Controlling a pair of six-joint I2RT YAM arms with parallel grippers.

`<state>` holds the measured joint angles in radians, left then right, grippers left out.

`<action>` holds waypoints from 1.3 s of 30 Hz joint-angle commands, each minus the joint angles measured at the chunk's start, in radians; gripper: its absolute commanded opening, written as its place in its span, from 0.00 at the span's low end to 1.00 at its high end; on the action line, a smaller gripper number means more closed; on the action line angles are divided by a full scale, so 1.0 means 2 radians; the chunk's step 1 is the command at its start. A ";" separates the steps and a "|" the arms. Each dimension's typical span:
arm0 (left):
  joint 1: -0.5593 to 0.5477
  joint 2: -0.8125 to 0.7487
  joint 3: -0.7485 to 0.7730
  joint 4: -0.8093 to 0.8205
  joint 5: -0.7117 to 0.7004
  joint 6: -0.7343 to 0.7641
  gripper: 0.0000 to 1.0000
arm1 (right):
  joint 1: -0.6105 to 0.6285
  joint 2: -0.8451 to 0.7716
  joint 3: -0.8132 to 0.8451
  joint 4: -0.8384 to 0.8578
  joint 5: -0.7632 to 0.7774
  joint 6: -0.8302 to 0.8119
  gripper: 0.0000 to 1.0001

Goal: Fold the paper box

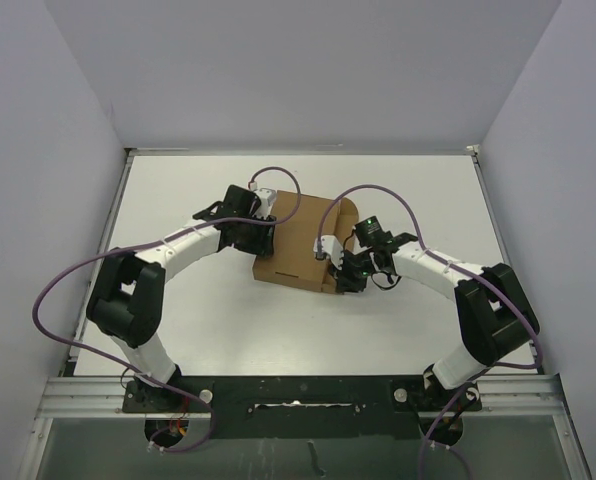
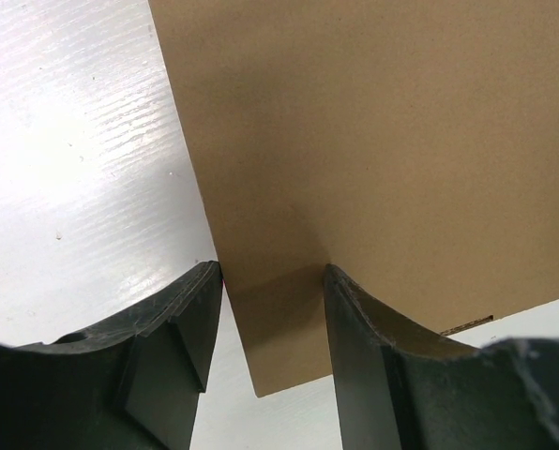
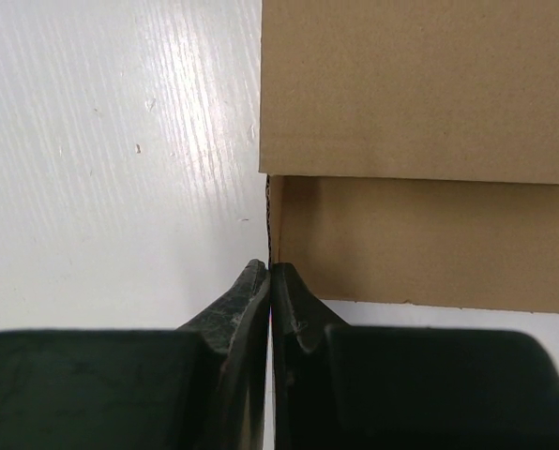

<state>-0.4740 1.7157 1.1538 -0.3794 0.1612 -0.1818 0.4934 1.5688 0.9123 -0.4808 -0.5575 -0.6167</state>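
Observation:
The paper box [image 1: 300,240] is a brown cardboard carton lying in the middle of the white table. My left gripper [image 1: 262,238] is at its left edge. In the left wrist view the left gripper [image 2: 272,274] is open, and a corner of a flat box panel [image 2: 373,141] lies between the fingers. My right gripper [image 1: 341,272] is at the box's front right corner. In the right wrist view the right gripper [image 3: 270,266] is shut. A thin flap edge of the box [image 3: 420,94], seen edge-on, runs into its fingertips.
The white table [image 1: 278,330] has raised rims at its left, right and far sides. Grey walls stand close around it. Purple cables loop over both arms, one of them above the box [image 1: 378,192].

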 commanded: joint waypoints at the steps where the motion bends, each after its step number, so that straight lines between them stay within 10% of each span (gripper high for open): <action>1: -0.007 0.017 0.019 -0.011 0.039 -0.012 0.45 | 0.012 -0.015 0.033 0.029 -0.009 0.008 0.02; 21: -0.015 0.021 0.022 -0.013 0.047 -0.011 0.45 | 0.037 -0.010 0.053 0.040 -0.002 0.028 0.04; 31: 0.011 -0.051 -0.001 0.030 0.034 -0.023 0.64 | -0.055 -0.078 0.049 -0.005 -0.125 -0.013 0.34; 39: 0.025 -0.176 -0.060 0.086 0.017 -0.035 0.67 | -0.159 -0.060 0.068 0.083 -0.141 0.121 0.47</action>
<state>-0.4278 1.5490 1.0706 -0.3328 0.1974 -0.2222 0.2649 1.4265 0.9855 -0.4465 -0.7746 -0.5392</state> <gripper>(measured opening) 0.689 0.443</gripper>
